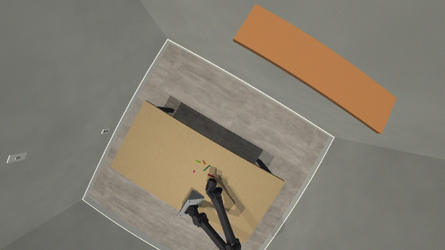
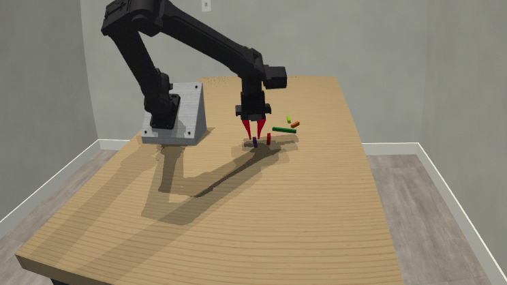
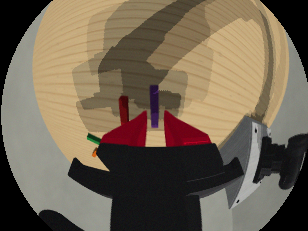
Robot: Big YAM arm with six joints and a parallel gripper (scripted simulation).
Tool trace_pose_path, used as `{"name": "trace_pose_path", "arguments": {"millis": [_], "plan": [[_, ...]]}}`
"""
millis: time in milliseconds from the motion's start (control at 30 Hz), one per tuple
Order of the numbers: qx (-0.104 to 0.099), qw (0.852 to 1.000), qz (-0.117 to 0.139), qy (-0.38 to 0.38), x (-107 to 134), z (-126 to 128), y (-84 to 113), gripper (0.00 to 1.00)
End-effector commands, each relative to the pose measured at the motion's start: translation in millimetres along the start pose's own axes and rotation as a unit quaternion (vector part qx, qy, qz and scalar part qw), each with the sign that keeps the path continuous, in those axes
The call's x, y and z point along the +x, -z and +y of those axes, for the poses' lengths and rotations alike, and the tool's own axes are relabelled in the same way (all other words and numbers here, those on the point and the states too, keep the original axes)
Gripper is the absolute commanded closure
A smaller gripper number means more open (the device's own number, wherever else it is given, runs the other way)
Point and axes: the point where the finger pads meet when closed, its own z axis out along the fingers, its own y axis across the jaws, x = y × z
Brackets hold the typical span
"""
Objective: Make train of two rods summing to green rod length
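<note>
My gripper (image 2: 253, 136) points straight down with its red fingers a narrow gap apart, just above a purple rod (image 2: 254, 142) that lies flat on the table. In the wrist view the purple rod (image 3: 154, 106) runs through the gap between the fingertips, and nothing is gripped. A red rod (image 2: 268, 138) lies just to the right of it, but to its left in the wrist view (image 3: 124, 109). The green rod (image 2: 283, 129) lies farther back right, with a lime rod (image 2: 288, 118) and an orange rod (image 2: 294, 124) beyond it. A magenta rod (image 1: 194, 171) shows only in the overhead view.
The arm's grey base mount (image 2: 176, 116) stands on the table to the left of the rods. The table's right edge is well beyond the orange rod. The arm's shadow falls across the table in front.
</note>
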Motion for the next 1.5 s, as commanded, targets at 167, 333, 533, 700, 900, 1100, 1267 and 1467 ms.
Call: {"name": "trace_pose_path", "arguments": {"millis": [167,333,533,700,900,1100,1267,1467], "plan": [[-0.012,1.000,-0.005,0.014,6,3,-1.8,0.77],[0.001,1.000,-0.002,0.006,1,-2,-14.3,0.77],[-0.005,1.000,-0.003,0.006,2,1,-12.3,0.77],[-0.006,1.000,-0.003,0.006,1,1,-12.3,0.77],[-0.006,1.000,-0.003,0.005,1,1,-12.3,0.77],[-0.006,1.000,-0.003,0.005,1,1,-12.3,0.77],[-0.006,1.000,-0.003,0.005,1,1,-12.3,0.77],[-0.006,1.000,-0.003,0.005,1,1,-12.3,0.77]]}}
